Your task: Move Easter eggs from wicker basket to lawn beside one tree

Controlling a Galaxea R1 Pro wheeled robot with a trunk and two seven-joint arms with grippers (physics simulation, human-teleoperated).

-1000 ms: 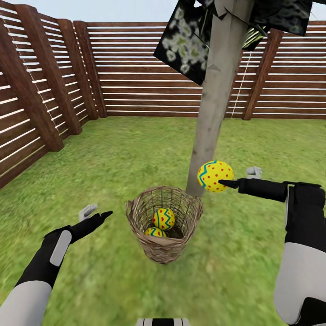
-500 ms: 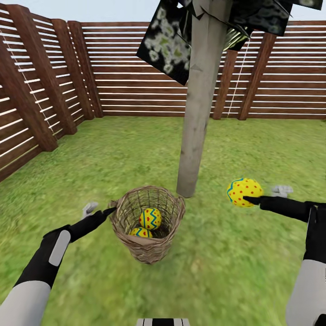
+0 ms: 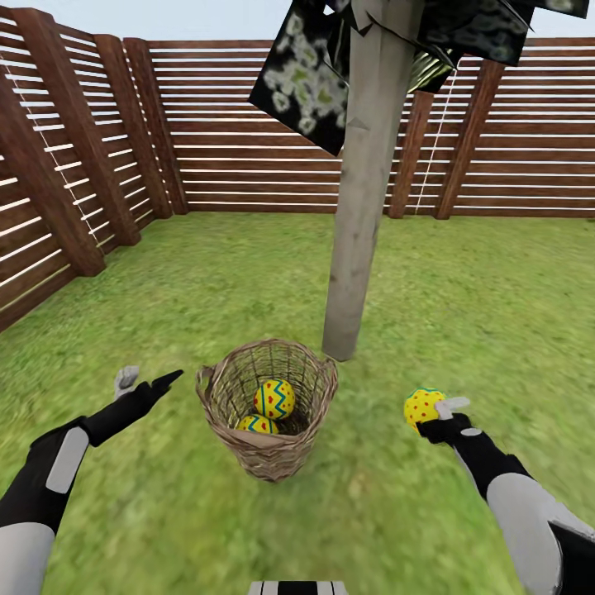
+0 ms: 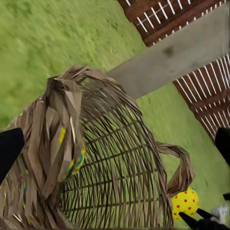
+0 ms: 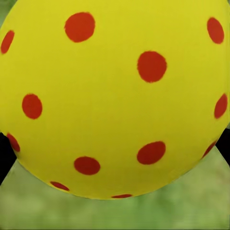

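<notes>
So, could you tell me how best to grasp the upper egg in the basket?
From straight above, fingers closing across the upper egg's rounded middle. The wicker basket stands upright, its walls ringing the egg, so only its open top gives access. The left gripper is free.

Yellow Easter egg point(image 5: 115, 96) with red dots sits very close to the camera, its rounded end facing it; no zigzag band visible from this angle. Dark gripper fingertips point(image 5: 5, 155) show at both sides of the egg, pressed against its shell. Beyond the egg, blurred green lawn point(image 5: 115, 213), out of focus, no detail readable.
</notes>
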